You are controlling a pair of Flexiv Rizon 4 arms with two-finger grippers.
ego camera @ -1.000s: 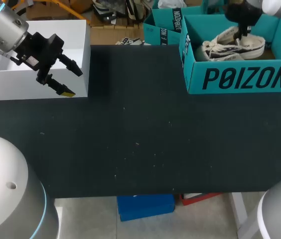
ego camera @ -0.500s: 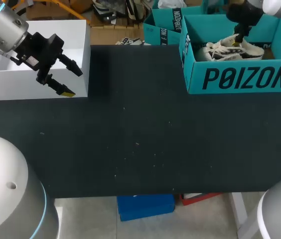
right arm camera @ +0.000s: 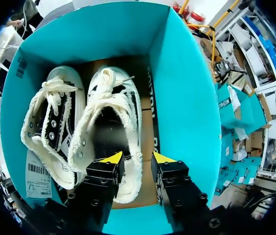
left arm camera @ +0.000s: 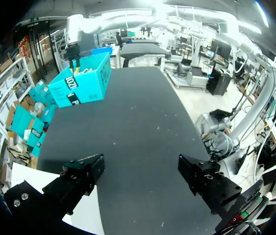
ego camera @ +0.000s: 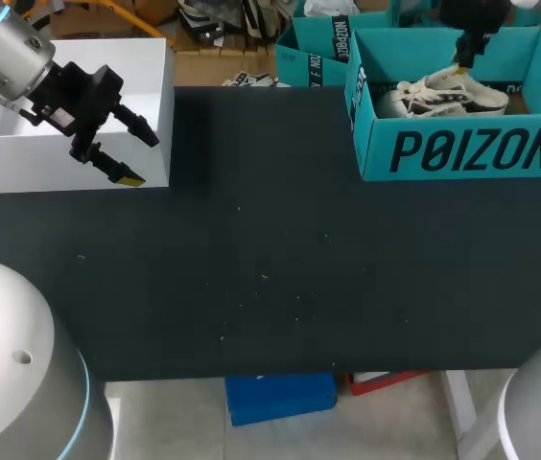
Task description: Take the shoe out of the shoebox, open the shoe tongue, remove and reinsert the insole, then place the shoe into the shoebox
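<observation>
A teal shoebox [ego camera: 472, 151] stands at the table's back right and holds two white canvas shoes [ego camera: 443, 94]. In the right wrist view the shoes lie side by side, one [right arm camera: 109, 93] under my gripper and the other [right arm camera: 52, 127] beside it, within the box's walls [right arm camera: 177, 73]. My right gripper [ego camera: 464, 59] hangs just above the box. It [right arm camera: 137, 159] is open over the nearer shoe's heel, and its fingers hold nothing. My left gripper [ego camera: 142, 159] stands wide open at the far left. Ahead of it [left arm camera: 143, 171] lies bare table, with the shoebox [left arm camera: 81, 83] far off.
A white open box [ego camera: 21, 153] sits at the back left, right beside my left gripper. Other teal boxes stand off the table behind the shoebox. The black table [ego camera: 270, 249] stretches between the two boxes.
My right gripper has let go of the shoe it held raised. The shoe has dropped back down into the box, and the gripper has moved up. The left arm has kept still.
</observation>
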